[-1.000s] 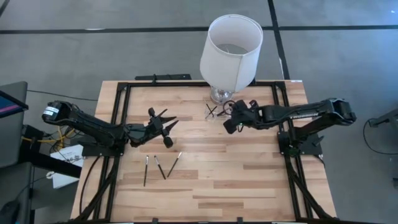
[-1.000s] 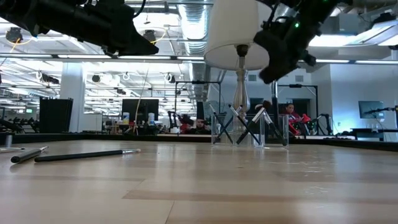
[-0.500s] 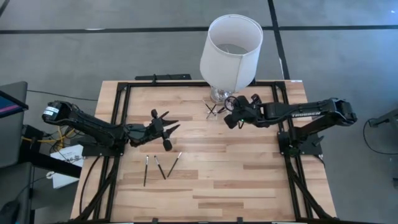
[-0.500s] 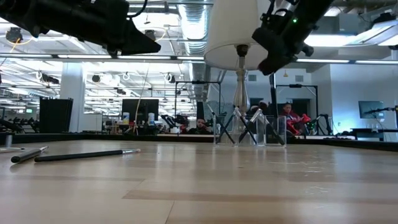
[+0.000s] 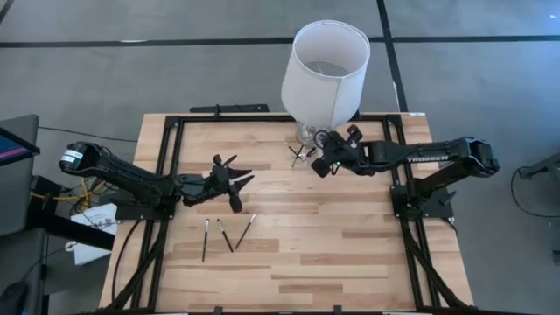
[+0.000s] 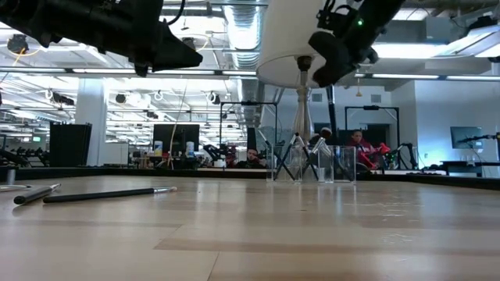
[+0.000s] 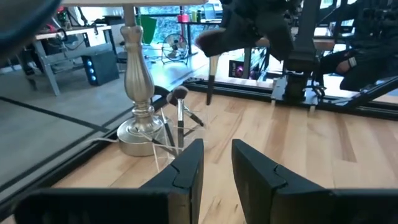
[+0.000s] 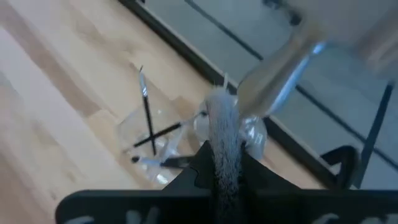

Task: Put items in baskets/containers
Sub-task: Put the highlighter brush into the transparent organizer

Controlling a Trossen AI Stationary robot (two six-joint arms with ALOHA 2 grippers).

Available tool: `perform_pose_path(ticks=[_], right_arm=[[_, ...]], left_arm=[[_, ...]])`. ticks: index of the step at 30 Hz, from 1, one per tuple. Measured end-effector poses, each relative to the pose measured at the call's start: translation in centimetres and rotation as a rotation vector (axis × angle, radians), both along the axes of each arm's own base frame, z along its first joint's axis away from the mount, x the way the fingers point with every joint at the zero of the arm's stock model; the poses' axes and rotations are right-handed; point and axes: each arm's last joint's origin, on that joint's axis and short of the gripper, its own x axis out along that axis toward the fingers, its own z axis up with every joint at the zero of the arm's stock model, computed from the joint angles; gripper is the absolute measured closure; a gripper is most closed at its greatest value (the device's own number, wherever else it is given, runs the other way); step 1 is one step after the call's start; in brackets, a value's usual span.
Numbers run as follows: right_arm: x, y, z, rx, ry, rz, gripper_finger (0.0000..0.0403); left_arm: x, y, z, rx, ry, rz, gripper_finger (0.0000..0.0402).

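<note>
A small clear tray (image 5: 300, 156) stands on the table beside the lamp's base and holds several crossed makeup brushes (image 8: 148, 118). My right gripper (image 5: 320, 163) is shut on one brush (image 6: 331, 109) just above and beside the tray. Three more brushes (image 5: 226, 234) lie flat on the wood near the table's left middle; two of them show in the low view (image 6: 109, 193). My left gripper (image 5: 234, 178) hovers open and empty above the table, left of the tray. My right gripper pinches a makeup brush between its two fingers, by a part near its upper end (image 6: 330, 78). The fingers come from the table's right, slanting down. The brush hangs nearly upright below them (image 7: 210, 81), clear of the table, with its lower end over the tray (image 6: 312, 165).
A big white lampshade (image 5: 325, 61) on a silvery metal base (image 7: 138, 93) stands right behind the tray at the far edge. A black frame (image 5: 166, 140) runs along the table's sides. Bare wood lies in the near half (image 5: 332, 254).
My right gripper has risen a little and gone toward the table's far edge, shut on the brush. The brush now hangs nearly upright over the tray.
</note>
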Motion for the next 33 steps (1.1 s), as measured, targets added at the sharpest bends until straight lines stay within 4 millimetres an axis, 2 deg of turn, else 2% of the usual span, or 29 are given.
perform_pose_path(ticks=[4,6,10,17,23,29,33], right_arm=[[-0.2,-0.7,-0.1,-0.035,0.029,-0.042,0.0394],[-0.3,-1.2,-0.8,-0.029,0.045,-0.062,0.0392],[-0.2,-2.1,-2.2,0.033,0.061,-0.067,0.0394],[-0.1,-3.8,-3.4,0.134,0.057,-0.136,0.0384],[0.4,-5.2,-5.4,0.291,0.094,-0.122,0.0385],[1.4,-4.6,-5.8,0.389,0.022,-0.083,0.0386],[1.6,-3.1,-4.3,0.414,-0.065,-0.054,0.0374]], left_arm=[[0.0,0.0,0.0,-0.034,-0.015,0.003,0.0321],[0.0,0.0,0.0,-0.045,-0.020,0.005,0.0321],[0.0,0.0,0.0,-0.047,-0.021,0.004,0.0321],[0.0,0.0,0.0,-0.047,-0.021,0.005,0.0321],[0.0,0.0,-0.1,-0.038,-0.008,0.004,0.0321],[0.0,0.0,-0.2,-0.033,0.002,0.004,0.0321],[0.0,0.0,-0.2,-0.033,0.002,0.004,0.0321]])
